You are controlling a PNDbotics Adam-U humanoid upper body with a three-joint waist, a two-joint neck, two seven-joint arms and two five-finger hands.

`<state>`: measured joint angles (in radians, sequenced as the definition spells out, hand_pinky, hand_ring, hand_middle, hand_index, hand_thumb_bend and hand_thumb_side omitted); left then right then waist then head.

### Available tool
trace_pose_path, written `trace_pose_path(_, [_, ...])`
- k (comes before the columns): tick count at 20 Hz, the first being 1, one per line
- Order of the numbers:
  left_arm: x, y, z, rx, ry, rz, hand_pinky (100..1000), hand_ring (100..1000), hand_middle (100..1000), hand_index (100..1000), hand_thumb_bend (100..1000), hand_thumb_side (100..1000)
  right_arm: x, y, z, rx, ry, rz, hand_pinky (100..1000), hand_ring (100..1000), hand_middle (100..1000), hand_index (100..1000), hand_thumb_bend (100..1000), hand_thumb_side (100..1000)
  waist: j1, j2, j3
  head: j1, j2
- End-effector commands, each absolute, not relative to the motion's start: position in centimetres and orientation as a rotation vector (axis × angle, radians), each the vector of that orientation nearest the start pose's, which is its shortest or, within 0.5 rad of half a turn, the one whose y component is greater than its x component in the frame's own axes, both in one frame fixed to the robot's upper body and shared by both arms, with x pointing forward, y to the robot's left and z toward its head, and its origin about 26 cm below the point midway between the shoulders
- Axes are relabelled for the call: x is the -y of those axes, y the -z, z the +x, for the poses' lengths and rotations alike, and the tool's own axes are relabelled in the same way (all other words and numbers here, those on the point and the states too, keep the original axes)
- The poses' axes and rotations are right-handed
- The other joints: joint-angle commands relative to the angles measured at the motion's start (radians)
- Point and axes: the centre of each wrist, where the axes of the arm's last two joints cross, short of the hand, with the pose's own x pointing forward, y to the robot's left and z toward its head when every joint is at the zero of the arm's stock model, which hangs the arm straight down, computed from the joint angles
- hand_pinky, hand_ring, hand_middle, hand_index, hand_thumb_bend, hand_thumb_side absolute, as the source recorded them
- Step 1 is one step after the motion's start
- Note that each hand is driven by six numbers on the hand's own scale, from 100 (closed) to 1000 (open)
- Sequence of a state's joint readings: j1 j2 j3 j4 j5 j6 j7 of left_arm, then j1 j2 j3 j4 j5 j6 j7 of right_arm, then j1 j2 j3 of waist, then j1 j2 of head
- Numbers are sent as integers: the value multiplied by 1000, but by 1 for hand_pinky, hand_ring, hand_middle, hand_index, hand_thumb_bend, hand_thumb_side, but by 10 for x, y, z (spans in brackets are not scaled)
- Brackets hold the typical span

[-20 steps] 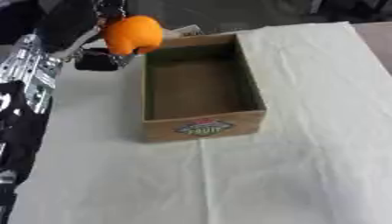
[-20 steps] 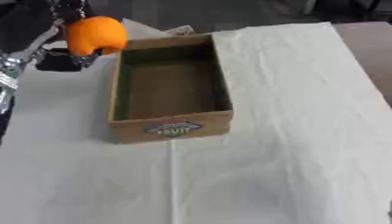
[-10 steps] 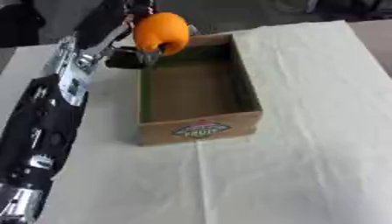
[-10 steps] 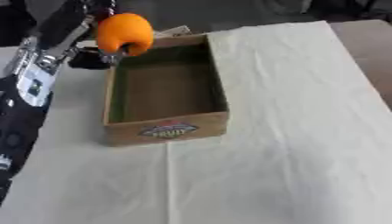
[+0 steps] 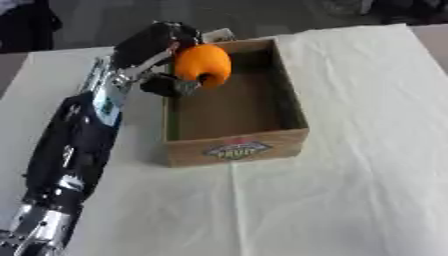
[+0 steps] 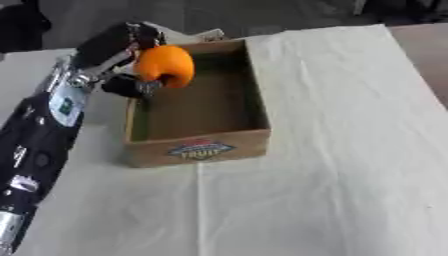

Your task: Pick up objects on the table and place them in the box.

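Note:
My left hand (image 5: 162, 60) is shut on an orange round fruit (image 5: 202, 65), fingers and thumb curled round it. The fruit hangs above the left far part of an open cardboard box (image 5: 236, 149) with a printed label on its front wall. The box's brown floor (image 5: 229, 106) shows nothing lying in it. My left arm runs from the lower left corner up to the box's left wall. My right hand appears in neither view.
A white cloth (image 5: 350, 190) covers the table, with a fold line running forward from the box's front. A small white object (image 5: 217, 35) lies just behind the box's far left corner. Dark floor lies beyond the table's far edge.
My left hand has carried the orange fruit rightward and forward, from beside the box's far left corner to above its inside. The whole picture has also shifted.

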<state>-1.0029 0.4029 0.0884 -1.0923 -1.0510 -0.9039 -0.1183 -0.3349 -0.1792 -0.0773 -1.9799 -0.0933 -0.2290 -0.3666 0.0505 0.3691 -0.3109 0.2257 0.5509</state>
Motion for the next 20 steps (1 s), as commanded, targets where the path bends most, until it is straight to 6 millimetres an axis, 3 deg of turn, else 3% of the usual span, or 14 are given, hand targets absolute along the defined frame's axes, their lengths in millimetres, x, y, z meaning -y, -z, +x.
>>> trace_pose_path(1, [-272, -289, 465, -2271, -1963, -1093, 392, 605, 494, 729, 100, 572, 252, -206, 304, 2549, 316, -97, 889, 959, 530, 746, 100, 837, -5, -23, -5, -2, -9])
trace_pose_path(6, [-263, -287, 466, -2157, -2087, -1090, 467, 661, 551, 820, 100, 700, 251, -206, 304, 2544, 316, -88, 889, 957, 528, 745, 100, 833, -4, -26, -17, 2, -11])
trace_pose_path(9, [-258, -292, 464, -2092, -2104, -1109, 502, 694, 584, 861, 169, 762, 251, -206, 304, 2543, 317, -83, 889, 957, 527, 744, 100, 832, -2, -26, -24, 5, -12])
trace_pose_path(10, [-256, -293, 463, -2064, -2113, -1119, 530, 724, 616, 898, 258, 803, 251, -206, 304, 2542, 317, -81, 889, 957, 527, 743, 100, 829, -2, -27, -26, 6, -12])
trace_pose_path(13, [-253, -292, 463, -1967, -2165, -1153, 573, 757, 664, 941, 386, 894, 250, -206, 304, 2541, 315, -76, 889, 956, 526, 742, 100, 826, 1, -27, -29, 7, -13])
trace_pose_path(14, [-253, -292, 463, -1943, -2180, -1164, 591, 772, 687, 966, 499, 951, 250, -206, 304, 2540, 315, -75, 889, 956, 526, 742, 100, 823, 1, -28, -29, 8, -13])
trace_pose_path(18, [-256, -289, 464, -1871, -2224, -1211, 621, 796, 720, 986, 836, 1000, 250, -206, 304, 2538, 320, -74, 888, 955, 525, 740, 100, 818, 3, -30, -28, 7, -12])
trace_pose_path(20, [-259, -288, 465, -1854, -2229, -1234, 622, 798, 720, 982, 921, 1000, 250, -206, 304, 2536, 323, -73, 888, 954, 524, 739, 100, 817, 3, -31, -28, 7, -11])
